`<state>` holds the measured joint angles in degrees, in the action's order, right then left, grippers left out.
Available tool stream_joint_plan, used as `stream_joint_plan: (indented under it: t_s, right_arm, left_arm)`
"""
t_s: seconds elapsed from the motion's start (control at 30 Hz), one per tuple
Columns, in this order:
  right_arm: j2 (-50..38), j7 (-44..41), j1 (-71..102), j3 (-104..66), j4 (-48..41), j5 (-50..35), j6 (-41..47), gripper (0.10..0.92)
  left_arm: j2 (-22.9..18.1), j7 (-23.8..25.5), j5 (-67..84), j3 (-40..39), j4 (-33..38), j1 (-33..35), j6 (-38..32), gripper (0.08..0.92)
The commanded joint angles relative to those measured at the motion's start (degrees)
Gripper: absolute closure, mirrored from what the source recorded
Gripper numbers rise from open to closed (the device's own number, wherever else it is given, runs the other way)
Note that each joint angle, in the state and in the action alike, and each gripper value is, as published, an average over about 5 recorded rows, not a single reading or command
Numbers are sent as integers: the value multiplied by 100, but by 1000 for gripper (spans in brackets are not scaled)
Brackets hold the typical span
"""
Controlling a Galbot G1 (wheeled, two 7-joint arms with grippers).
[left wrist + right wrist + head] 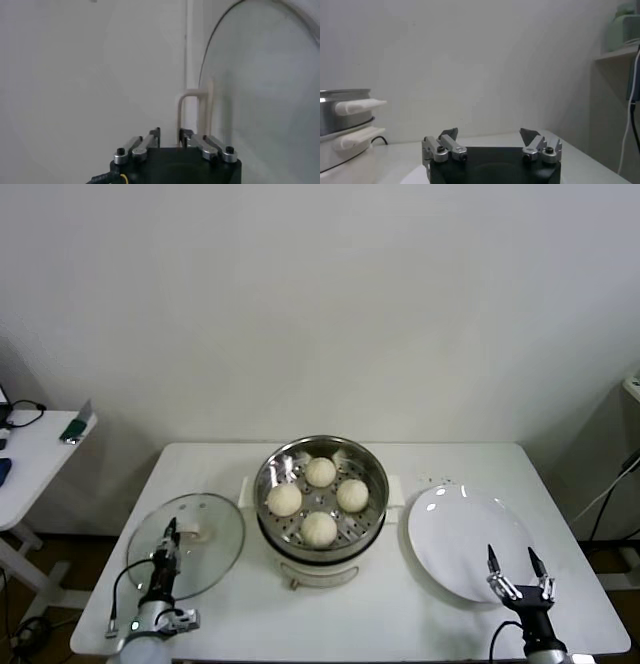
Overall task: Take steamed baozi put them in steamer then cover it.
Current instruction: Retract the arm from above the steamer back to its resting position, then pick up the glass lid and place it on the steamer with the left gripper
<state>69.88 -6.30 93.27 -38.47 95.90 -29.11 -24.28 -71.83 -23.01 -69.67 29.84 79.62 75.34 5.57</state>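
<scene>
4 steamed baozi (319,500) sit inside 1 steamer (372,474). Left of the steamer lies 1 cover (215,534); right of it, 1 white plate (450,534). 2 grippers show nearer than the steamer.

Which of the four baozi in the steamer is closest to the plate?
The baozi on the steamer's right side, nearest the plate; the other three lie farther left.

In the left wrist view, the cover (260,75) is cut off by the frame's edge, and its handle (192,112) is not yet gripped.
</scene>
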Motion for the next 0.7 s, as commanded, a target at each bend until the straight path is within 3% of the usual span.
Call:
stream_joint_plan:
  t_s: [0.03,0.23,0.5,0.7]
  right_arm:
    - [12,-3,-6,-5,6,18,-13,203]
    - [24,1,0,-22,18,22,-15,203]
    - [22,29,-4,-75,87,87,28,203]
    - [-11,201,-11,-181,164,435,237,203]
  left_arm:
    - [-19,-11,79,16,-11,-69,18,701]
    - [28,-29,380,84,289,-50,-79,852]
    - [365,269,1142,218,1591,163,60,866]
    - [927,1169,1705,270,2949,372,1017,866]
